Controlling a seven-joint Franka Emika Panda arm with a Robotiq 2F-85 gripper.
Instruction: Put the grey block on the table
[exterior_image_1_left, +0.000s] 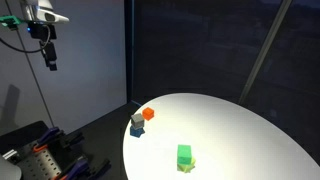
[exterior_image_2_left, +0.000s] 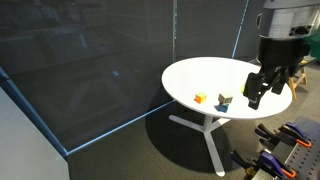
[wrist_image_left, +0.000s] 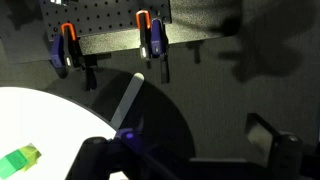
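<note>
currently grey block (exterior_image_1_left: 137, 121) sits atop blue cube (exterior_image_1_left: 137, 131)

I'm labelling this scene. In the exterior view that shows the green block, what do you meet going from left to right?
The gripper → grey block → orange block → green block.

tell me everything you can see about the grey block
The grey block is a small, plain, pale grey cube. It sits upright on top of a blue cube near the edge of the round white table, so it does not touch the tabletop itself. An orange block lies close beside the stack, and a green block lies farther off. The gripper hangs high and well away from it. The block is too small to show finer detail.
</note>
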